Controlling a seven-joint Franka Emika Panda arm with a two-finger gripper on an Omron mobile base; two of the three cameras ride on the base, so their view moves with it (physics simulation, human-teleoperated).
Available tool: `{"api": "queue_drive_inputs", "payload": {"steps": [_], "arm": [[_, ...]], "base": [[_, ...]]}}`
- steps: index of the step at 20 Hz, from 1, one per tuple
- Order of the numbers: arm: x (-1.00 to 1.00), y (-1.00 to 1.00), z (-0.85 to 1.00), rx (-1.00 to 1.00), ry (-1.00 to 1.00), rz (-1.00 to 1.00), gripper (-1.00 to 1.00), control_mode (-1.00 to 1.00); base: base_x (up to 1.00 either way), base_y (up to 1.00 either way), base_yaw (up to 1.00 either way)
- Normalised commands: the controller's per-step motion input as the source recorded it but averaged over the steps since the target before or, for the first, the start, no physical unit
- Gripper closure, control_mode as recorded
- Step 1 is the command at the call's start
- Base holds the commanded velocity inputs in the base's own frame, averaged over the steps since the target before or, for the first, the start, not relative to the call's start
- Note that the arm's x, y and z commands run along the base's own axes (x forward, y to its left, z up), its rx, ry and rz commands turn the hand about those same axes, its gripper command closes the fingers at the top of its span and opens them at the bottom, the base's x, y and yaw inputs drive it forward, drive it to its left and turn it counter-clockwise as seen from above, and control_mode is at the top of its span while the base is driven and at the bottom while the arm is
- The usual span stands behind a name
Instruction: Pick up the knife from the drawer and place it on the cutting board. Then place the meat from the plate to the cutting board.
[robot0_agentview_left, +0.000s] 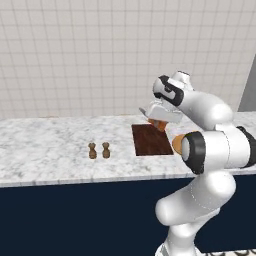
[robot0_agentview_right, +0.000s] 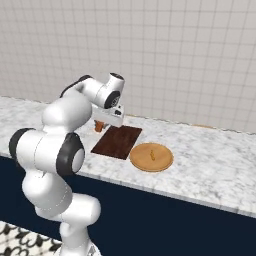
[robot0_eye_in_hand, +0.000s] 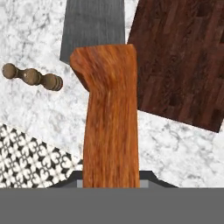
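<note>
My gripper (robot0_agentview_left: 159, 120) (robot0_agentview_right: 101, 123) (robot0_eye_in_hand: 111, 179) is shut on the knife (robot0_eye_in_hand: 110, 118), gripping its orange-brown wooden handle; the grey blade (robot0_eye_in_hand: 92, 27) points away from the hand. The knife (robot0_agentview_left: 160, 124) (robot0_agentview_right: 99, 127) hangs above the counter by the far edge of the dark reddish-brown cutting board (robot0_agentview_left: 151, 139) (robot0_agentview_right: 117, 141) (robot0_eye_in_hand: 183, 61). In the hand view most of the knife is over marble beside the board. The round orange-tan plate (robot0_agentview_right: 159, 162) (robot0_agentview_left: 176, 143) lies next to the board and carries a small piece of meat (robot0_agentview_right: 152, 154). The drawer is out of view.
Two small brown shakers (robot0_agentview_left: 99, 150) (robot0_eye_in_hand: 31, 76) stand on the marble counter (robot0_agentview_left: 50, 145) to the left of the board. A tiled wall runs behind the counter and a navy cabinet front (robot0_agentview_left: 75, 215) lies below it. Patterned floor (robot0_eye_in_hand: 30, 162) shows past the counter edge.
</note>
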Motion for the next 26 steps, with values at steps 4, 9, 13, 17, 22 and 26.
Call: {"api": "queue_drive_inputs", "payload": {"steps": [4, 9, 13, 17, 22, 26], "arm": [[0.55, 0.12, -0.74, -0.10, 0.00, -0.03, 1.00, -1.00], [0.33, 0.01, -0.70, -0.15, -0.02, 0.00, 1.00, -1.00], [0.50, 0.00, -0.56, -0.06, 0.00, 0.00, 1.00, -1.00], [0.45, 0.00, -0.39, -0.04, -0.01, 0.00, 1.00, -1.00], [0.50, 0.00, -0.43, -0.01, 0.00, 0.00, 1.00, -1.00], [0.41, 0.02, -0.34, 0.00, 0.00, 0.00, 1.00, -1.00]], "base": [[0.00, 0.00, 0.00], [0.00, 0.00, 0.00], [0.00, 0.00, 0.00], [0.00, 0.00, 0.00], [0.00, 0.00, 0.00], [0.00, 0.00, 0.00]]}}
